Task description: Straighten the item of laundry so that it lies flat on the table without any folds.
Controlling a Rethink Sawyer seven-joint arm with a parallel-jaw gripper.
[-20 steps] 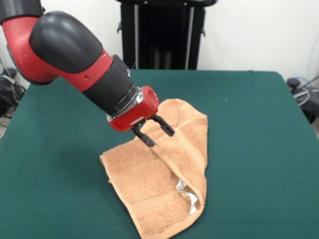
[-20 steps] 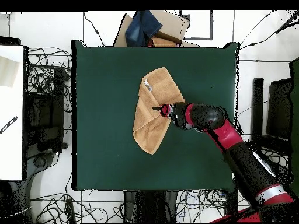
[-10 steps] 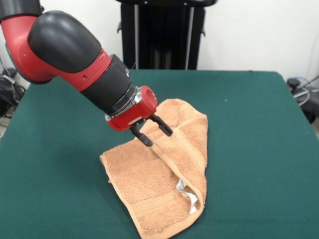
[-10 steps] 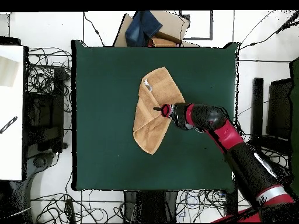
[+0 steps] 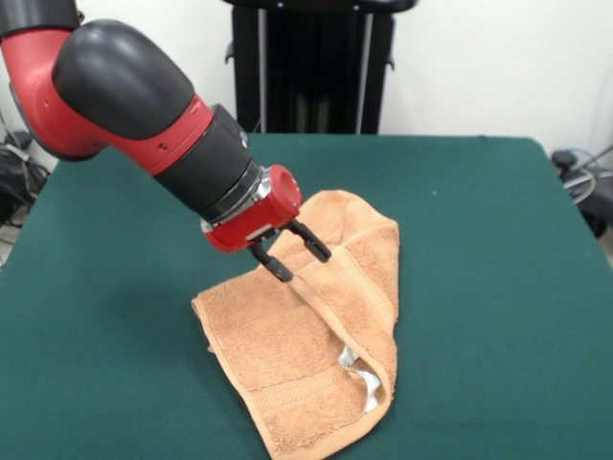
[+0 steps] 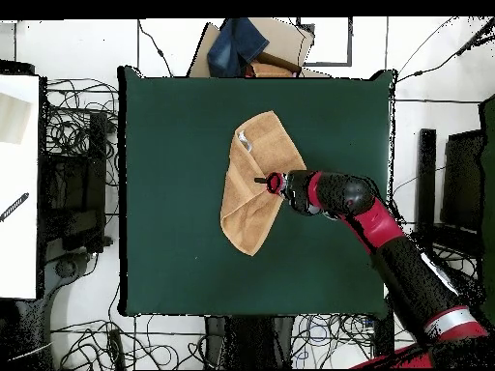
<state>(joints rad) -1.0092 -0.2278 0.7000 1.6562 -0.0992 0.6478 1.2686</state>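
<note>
The orange-tan towel lies on the green table, folded over on itself along a long diagonal crease, with its white label showing at the fold near the front. In the overhead view the towel sits a little above the table's middle. My gripper hangs just above the towel's folded edge, open, its two black fingers spread with nothing between them. From above, the gripper is over the towel's middle.
A cardboard box with blue cloth stands beyond the table's top edge in the overhead view. Cables cover the floor around the table. A dark stand rises behind the table.
The gripper has shifted very slightly toward the left in the front view. The towel has not moved.
</note>
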